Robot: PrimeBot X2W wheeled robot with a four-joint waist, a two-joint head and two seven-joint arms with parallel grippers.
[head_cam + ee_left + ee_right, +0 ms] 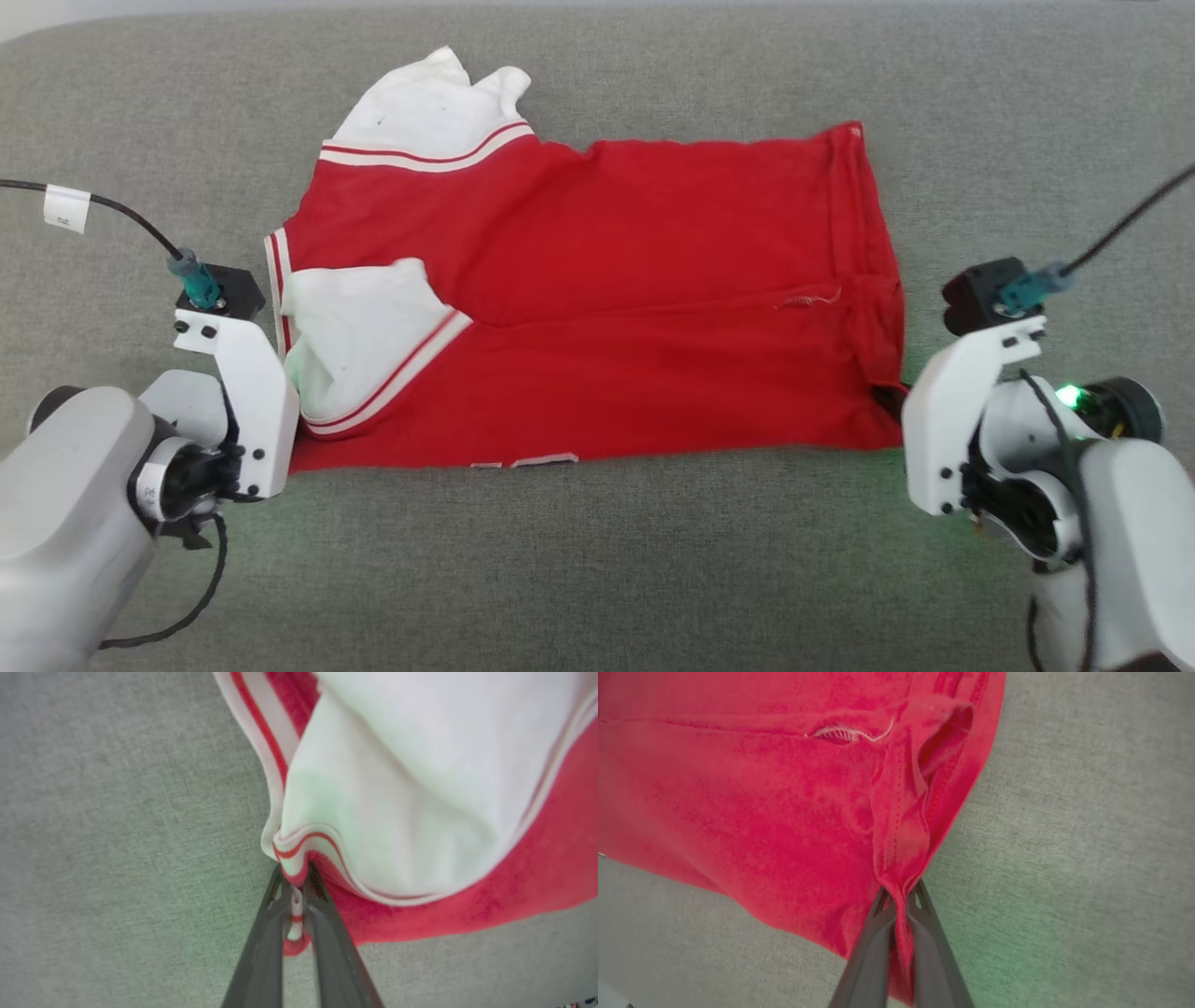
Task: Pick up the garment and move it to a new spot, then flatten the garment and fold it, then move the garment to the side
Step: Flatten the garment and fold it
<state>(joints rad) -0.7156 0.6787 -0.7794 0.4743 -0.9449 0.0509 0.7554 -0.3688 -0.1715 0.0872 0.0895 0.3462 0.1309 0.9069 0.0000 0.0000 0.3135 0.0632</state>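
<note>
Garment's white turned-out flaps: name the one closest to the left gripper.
The near flap, at the garment's lower-left corner in the head view; the left gripper is shut on the striped hem beside it. The other flap lies at the far edge.

The garment (607, 280) is red, with white lining (411, 103) and white hem bands (420, 157) carrying a thin red stripe at its left end, on a heathered grey surface (597, 560) tinged green beside it, while the left pincer (296, 879) and right pincer (902, 891) are dark grey.

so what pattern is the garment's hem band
White with a thin red stripe; the garment's hem band shows best in the left wrist view.
</note>
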